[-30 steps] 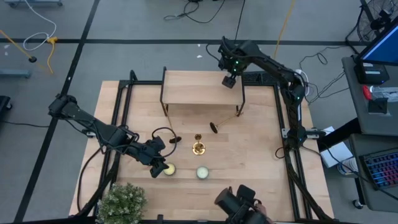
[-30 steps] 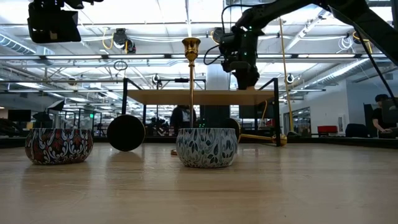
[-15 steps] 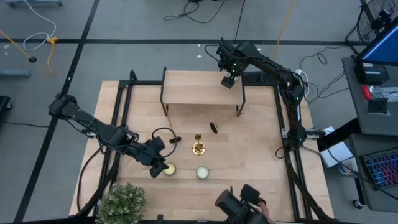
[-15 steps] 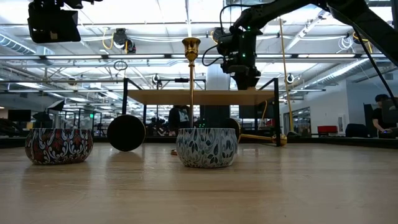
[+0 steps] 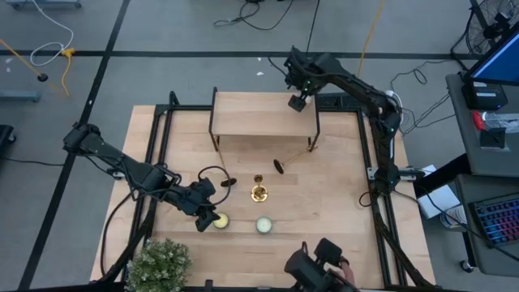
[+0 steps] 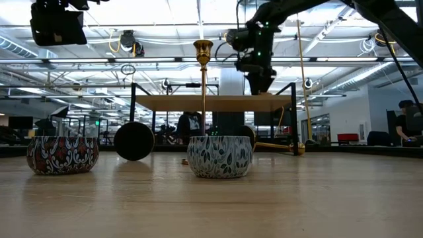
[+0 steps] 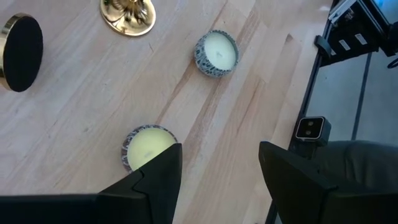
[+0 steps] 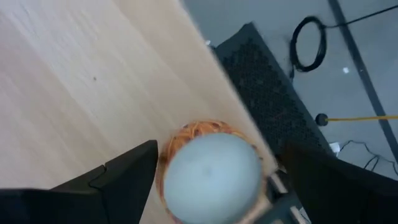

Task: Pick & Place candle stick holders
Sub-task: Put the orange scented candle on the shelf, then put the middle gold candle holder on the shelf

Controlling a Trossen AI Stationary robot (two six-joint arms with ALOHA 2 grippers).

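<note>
Tabletop holds three gold candlesticks (image 5: pixel 259 191) and two candles (image 5: pixel 263 225); both grippers gape, empty.

Robotics lab, open industrial hall, ceiling pipes (image 6: pixel 99 63), floor cables (image 5: pixel 259 15), monitor (image 5: pixel 496 58)

One candlestick (image 5: pixel 259 191) stands upright mid-table, two candles (image 5: pixel 220 221) in front of it, a raised shelf (image 5: pixel 261 115) behind

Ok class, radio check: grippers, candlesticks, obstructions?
Left gripper open beside yellow candle. Right gripper open over white candle on shelf. One candlestick upright, two others lying flat. Patterned candle near upright one.
</note>
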